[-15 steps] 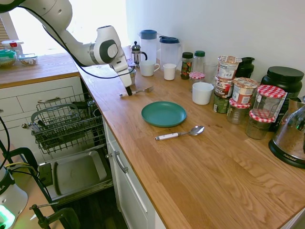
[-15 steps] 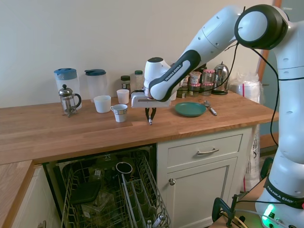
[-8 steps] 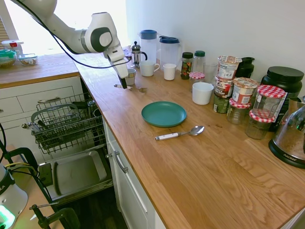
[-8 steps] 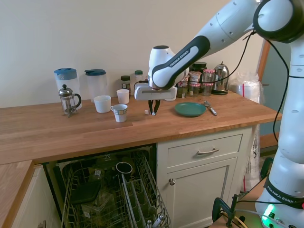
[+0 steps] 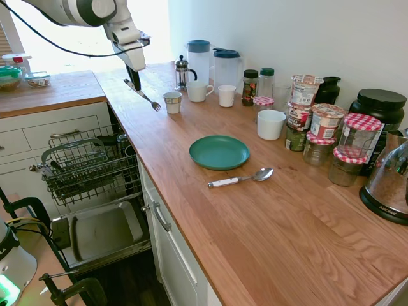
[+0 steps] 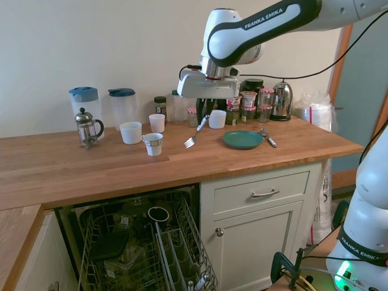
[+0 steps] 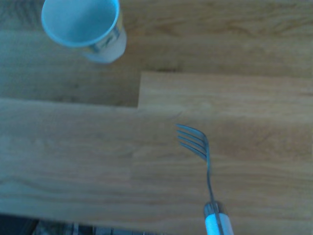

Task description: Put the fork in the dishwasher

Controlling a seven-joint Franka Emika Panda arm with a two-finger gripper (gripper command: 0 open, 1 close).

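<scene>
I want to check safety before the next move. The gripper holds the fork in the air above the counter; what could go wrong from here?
1. The gripper pinches the fork only near its handle end, and it hangs tilted, tines down; it may slip or rotate on the way.
2. A small cup stands near the tines; a low sideways move could knock it.
3. The dishwasher rack already holds items, so the tines might catch the wires.

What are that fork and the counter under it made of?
The fork, hanging from the gripper, looks like shiny metal at its silvery tines, with a smooth white handle, probably plastic. The countertop appears to be wood: warm brown planks with visible grain and joints, in a low-sheen finish.
</scene>
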